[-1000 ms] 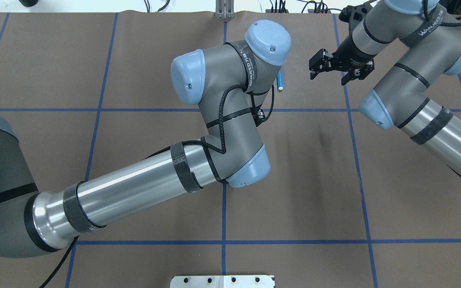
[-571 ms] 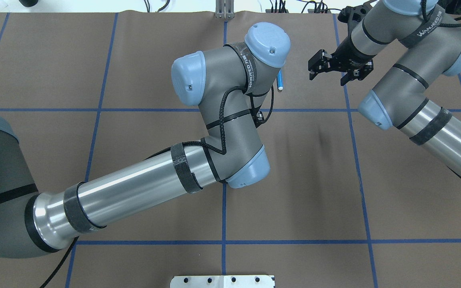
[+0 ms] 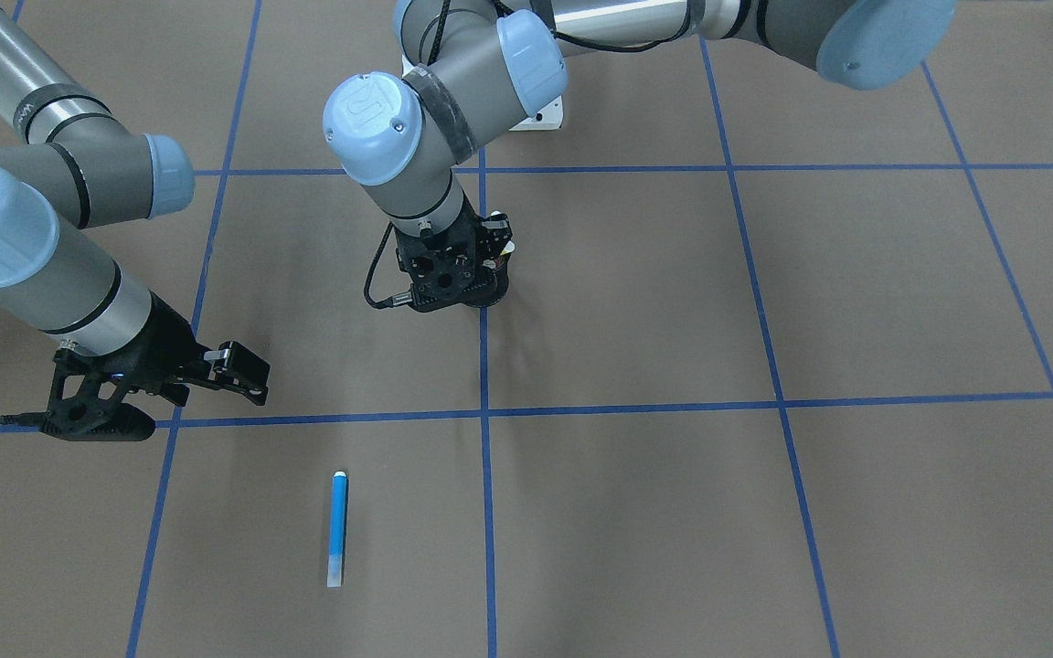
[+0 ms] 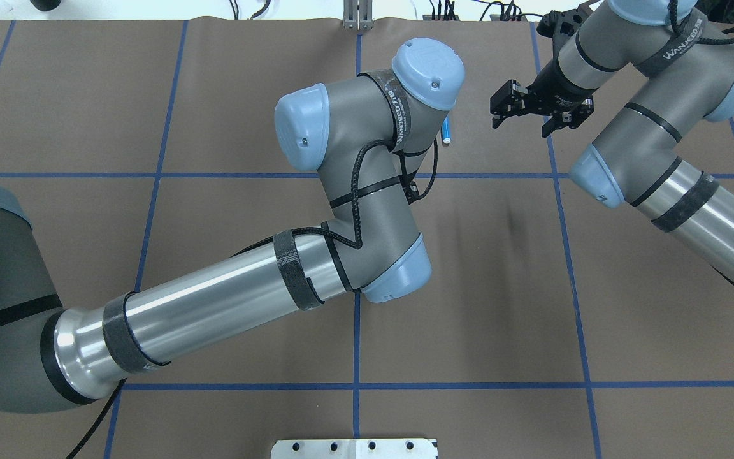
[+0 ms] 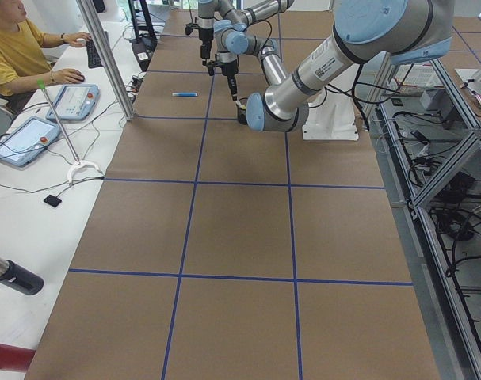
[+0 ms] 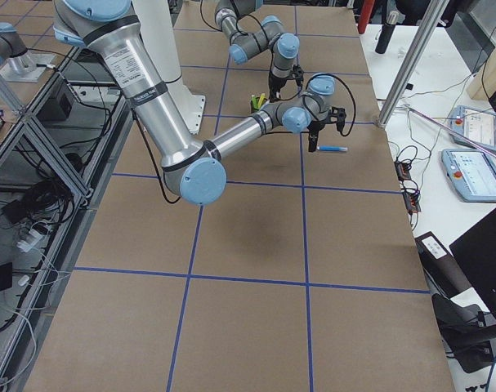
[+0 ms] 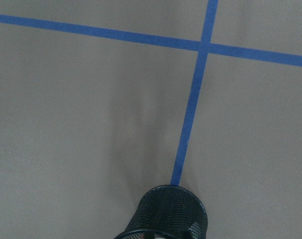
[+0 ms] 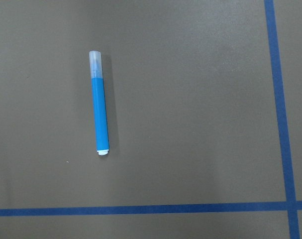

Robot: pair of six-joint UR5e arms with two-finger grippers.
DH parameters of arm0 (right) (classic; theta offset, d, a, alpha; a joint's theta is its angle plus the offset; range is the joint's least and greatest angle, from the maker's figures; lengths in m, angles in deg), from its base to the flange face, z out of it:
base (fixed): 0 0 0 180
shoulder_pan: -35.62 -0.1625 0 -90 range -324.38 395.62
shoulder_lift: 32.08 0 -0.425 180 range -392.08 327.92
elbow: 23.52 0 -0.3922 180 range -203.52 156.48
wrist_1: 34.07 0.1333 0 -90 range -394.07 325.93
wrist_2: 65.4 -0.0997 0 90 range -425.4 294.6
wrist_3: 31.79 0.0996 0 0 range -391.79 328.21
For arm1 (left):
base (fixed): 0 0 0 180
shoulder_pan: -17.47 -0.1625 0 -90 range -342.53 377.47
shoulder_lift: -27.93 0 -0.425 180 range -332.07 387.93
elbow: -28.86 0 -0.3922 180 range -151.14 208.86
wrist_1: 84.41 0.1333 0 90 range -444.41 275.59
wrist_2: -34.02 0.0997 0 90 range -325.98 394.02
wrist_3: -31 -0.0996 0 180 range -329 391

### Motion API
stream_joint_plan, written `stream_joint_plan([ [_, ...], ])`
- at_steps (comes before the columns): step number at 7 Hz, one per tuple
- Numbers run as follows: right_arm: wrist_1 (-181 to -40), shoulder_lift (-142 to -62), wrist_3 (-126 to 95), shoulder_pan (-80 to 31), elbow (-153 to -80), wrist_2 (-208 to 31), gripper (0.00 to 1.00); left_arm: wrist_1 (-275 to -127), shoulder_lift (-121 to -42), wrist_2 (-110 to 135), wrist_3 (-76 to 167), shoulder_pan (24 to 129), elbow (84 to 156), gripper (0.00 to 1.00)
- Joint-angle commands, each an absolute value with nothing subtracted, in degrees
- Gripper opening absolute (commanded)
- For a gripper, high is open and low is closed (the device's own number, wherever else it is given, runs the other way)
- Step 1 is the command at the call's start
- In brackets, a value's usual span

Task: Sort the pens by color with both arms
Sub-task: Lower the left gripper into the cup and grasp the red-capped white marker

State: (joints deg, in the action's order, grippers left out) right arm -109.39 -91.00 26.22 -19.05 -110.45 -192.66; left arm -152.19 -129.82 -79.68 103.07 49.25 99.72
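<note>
Soft, even light from overhead fell on the brown worktop (image 3: pixel 764 274), leaving only faint, blurred shadows there. Glare streaked the left arm (image 4: pixel 214 299) along its silver tube. The blue pen (image 8: pixel 99 112) showed sharp, with a thin shadow beside it.

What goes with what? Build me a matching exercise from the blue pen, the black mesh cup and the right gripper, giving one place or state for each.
Things:
1. blue pen
2. black mesh cup
3. right gripper

Places and states:
A. open, holding nothing
B. lying flat on the brown mat, alone
C. standing on a blue tape line

Pairs: 1-B; 2-C; 3-A.
</note>
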Motion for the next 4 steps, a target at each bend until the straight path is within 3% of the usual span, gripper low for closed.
stream_joint_plan([
  [1,-109.4,-91.0,26.2,-19.0,-110.7,-192.7,0.99,-152.0,-129.9,-79.6,103.2,49.3,100.8,0.11],
  [4,-109.3,-90.9,26.2,-19.2,-111.0,-192.5,0.99,-148.9,-129.3,-76.9,103.2,49.5,109.8,0.02],
])
